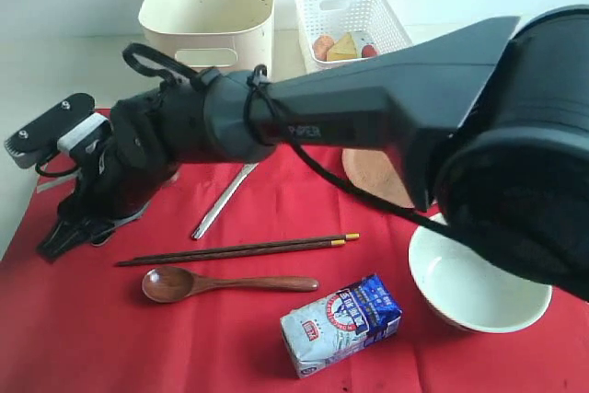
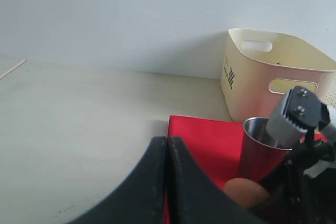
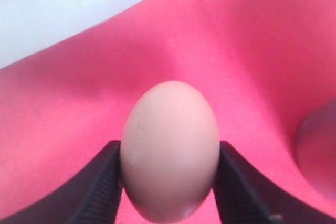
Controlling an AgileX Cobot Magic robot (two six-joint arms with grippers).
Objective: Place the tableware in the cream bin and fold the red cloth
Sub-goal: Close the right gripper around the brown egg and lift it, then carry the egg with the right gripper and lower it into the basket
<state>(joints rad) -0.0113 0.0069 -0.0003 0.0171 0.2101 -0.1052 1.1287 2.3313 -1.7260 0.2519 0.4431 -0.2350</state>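
R pincer [image 3: 169,153]: clamped on egg [image 3: 169,129], red cloth [image 3: 252,51] beneath. L pincer [image 2: 167,142]: closed, empty, steel cup [image 2: 255,150] nearby.

cloth [image 1: 184,338]: spread over the front of the table [image 1: 55,71]
bin [image 1: 210,16]: set on the table behind the cloth, left of the basket
basket [image 1: 354,20]: placed just right of the bin, food [image 1: 342,47] held in it
knife [image 1: 224,202]: laid on the cloth, before the bin, behind the chopsticks
chopsticks [image 1: 237,250]: laid side by side, between knife and spoon
spoon [image 1: 225,283]: laid just before the chopsticks
carton [image 1: 340,323]: laid on the cloth, between spoon and bowl
bowl [image 1: 474,287]: set at the cloth's right, before the plate
plate [image 1: 373,177]: partly hidden under the arm, behind the bowl
cup [image 2: 258,150]: stood upright near the cloth's back left corner, before the bin
egg [image 3: 169,150]: gripped between the fingers of the right claw [image 3: 169,156], over the cloth, just beside the cup
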